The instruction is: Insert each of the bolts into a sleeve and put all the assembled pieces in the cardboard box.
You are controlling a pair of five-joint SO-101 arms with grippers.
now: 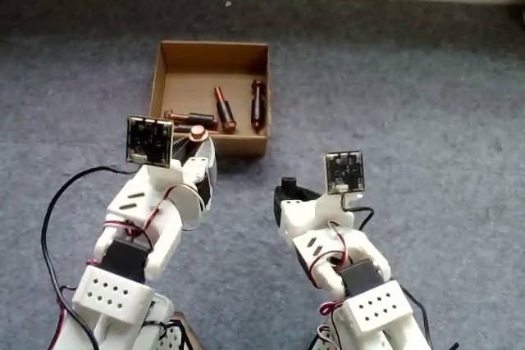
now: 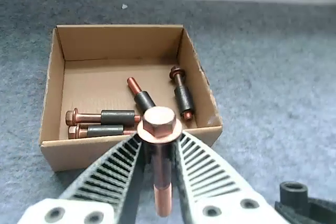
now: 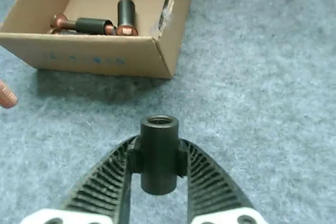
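My left gripper (image 2: 160, 153) is shut on a copper bolt (image 2: 161, 145), held with its hex head toward the cardboard box (image 2: 52, 77); in the high view the bolt head (image 1: 197, 133) sits just at the box's near wall (image 1: 238, 146). My right gripper (image 3: 157, 156) is shut on a black sleeve (image 3: 158, 153), its open bore facing the box (image 3: 94, 56). In the high view that sleeve (image 1: 289, 184) hangs over the carpet to the right of the left arm. Several assembled bolt-and-sleeve pieces (image 2: 102, 117) lie inside the box.
Grey carpet (image 1: 410, 79) covers the whole work area. The bolt's threaded tip (image 3: 6, 98) shows at the edge of the right wrist view. The sleeve and right gripper tip (image 2: 294, 195) show in a corner of the left wrist view.
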